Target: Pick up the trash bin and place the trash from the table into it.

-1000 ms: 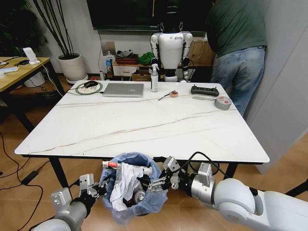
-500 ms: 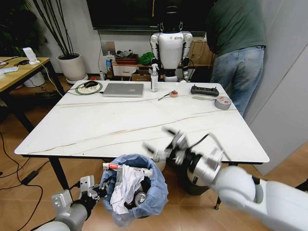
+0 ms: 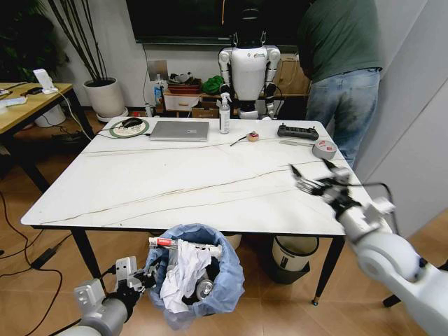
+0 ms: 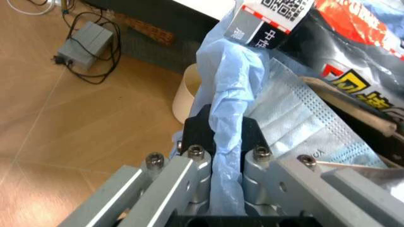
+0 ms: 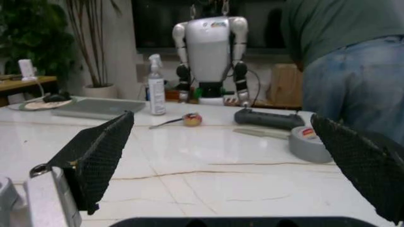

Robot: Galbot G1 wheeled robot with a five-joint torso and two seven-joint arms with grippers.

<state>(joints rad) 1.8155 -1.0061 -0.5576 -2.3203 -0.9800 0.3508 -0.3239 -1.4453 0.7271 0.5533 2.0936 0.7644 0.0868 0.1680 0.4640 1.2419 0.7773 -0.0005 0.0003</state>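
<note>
Left gripper (image 4: 218,156) clamped on the bin (image 3: 196,276) liner, bin below the surface's (image 3: 210,182) near edge. Right gripper (image 3: 313,176) wide open, empty, over the right edge — tape roll (image 3: 324,148) ahead to the right.

Right arm: glossy white rounded shell, silver wrist segment, thin black cable looping along it. Right pincer (image 3: 313,175): silver metal frame, two black fingers (image 5: 101,156) with cross-hatched mesh pads. Left arm: grey cylindrical shell with a silver bracket. Left pincer (image 4: 221,142): brushed aluminium link bars, round socket-head screws, black finger pads.
</note>
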